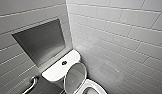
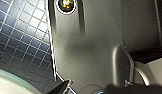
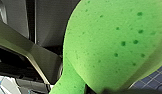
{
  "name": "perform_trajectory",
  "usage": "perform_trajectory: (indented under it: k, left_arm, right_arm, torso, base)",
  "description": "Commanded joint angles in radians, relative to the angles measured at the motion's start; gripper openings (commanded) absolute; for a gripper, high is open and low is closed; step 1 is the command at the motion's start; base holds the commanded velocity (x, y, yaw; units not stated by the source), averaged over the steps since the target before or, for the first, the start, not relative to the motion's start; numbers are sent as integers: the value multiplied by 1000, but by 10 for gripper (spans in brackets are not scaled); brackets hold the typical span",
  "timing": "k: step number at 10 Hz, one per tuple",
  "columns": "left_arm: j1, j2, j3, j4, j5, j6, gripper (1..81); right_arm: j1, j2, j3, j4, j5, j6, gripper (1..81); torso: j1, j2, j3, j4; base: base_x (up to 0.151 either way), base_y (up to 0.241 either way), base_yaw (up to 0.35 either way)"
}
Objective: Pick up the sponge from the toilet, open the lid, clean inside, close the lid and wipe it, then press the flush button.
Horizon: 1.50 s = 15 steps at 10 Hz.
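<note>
The small bright green soft sponge [image 3: 109,45] looks pinched in the right gripper [image 3: 79,87] — off the white glossy ceramic toilet [image 1: 59,71], whose oval lid [image 1: 74,77] stands raised. Best lowered into the bowl [image 1: 93,90] clear of that lid, pressing lightly — the left gripper's [image 2: 68,87] state I cannot tell.

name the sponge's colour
Soft pitted sponge: bright green with darker dots, clearest in the right wrist view.

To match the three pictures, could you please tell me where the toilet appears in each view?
Head: toilet at the lower middle, lid up.
Left wrist: a pale curved edge, likely its rim, beside the floor tiles.
Right wrist: cannot tell; sponge close up, tiles beyond.
Shared landmark: the dark floor tiles, in both wrist views.
</note>
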Motion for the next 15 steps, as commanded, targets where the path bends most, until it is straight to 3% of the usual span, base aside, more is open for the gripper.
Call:
perform_trajectory:
  k: [1,6,7,8,9,12,13,14,15]
  left_arm:
    - [-10,-11,-4,-14,72,7,811]
    - [-10,-15,-4,-14,72,7,811]
    - [-10,-15,-4,-14,72,5,811]
    - [-10,-15,-4,-14,72,5,811]
    - [-10,-15,-4,-14,72,5,811]
    - [-10,-15,-4,-14,72,5,811]
    - [-10,-14,-4,-14,72,5,811]
    - [-10,-12,-4,-14,72,5,811]
    - [-10,-11,-4,-14,72,5,811]
  right_arm:
    - [-4,-4,2,-8,-60,4,10]
    - [-5,-5,2,-9,-36,4,10]
    - [-3,-5,2,-9,-36,4,10]
    - [-3,-5,2,-9,-26,4,10]
    - [-3,-7,2,-11,-16,4,10]
    - [3,-31,8,-3,95,7,10]
    - [3,-33,8,-3,99,9,10]
    - [3,-34,8,-6,108,9,10]
    - [-6,-43,10,-6,172,9,10]
  torso:
    - [0,0,0,0]
    - [0,0,0,0]
    - [0,0,0,98]
    - [0,0,0,104]
    - [0,0,0,123]
    - [0,0,0,227]
    - [0,0,-1,166]
    - [0,0,-7,198]
    - [0,0,-11,221]
  base:
    - [111,0,0]
    - [43,0,0]
    - [0,0,0]
    - [0,0,0]
    - [0,0,0]
    - [0,0,0]
    - [0,0,0]
    - [0,0,0]
    - [0,0,0]
